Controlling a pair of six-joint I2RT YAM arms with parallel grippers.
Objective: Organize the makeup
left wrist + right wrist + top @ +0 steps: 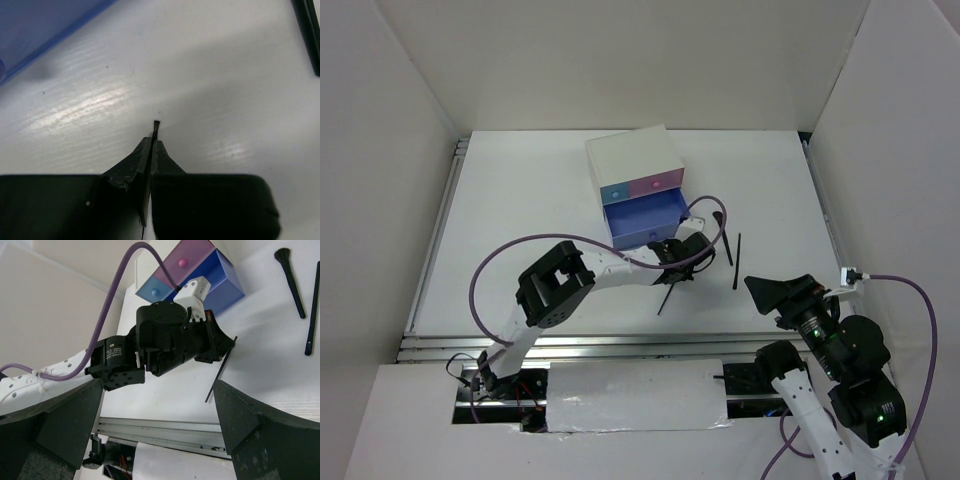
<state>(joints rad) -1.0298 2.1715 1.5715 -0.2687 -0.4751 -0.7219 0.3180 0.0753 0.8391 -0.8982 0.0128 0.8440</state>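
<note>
Left gripper clamped on thin black brush; could be pencil, can't tell. It hangs slanted below jaws, just in front of open blue drawer. Can't tell if lower tip touches table.

I read step as grasp made, transfer to drawer not yet done.

Next I'd lift clear of drawer front wall, move over cavity, lower, release. Grip is thin, so item may pivot.

Right gripper jaws wide apart, holding nothing, near table's front edge. Two more brushes lie on table right of drawer.

No readable text, label, number or sign.
</note>
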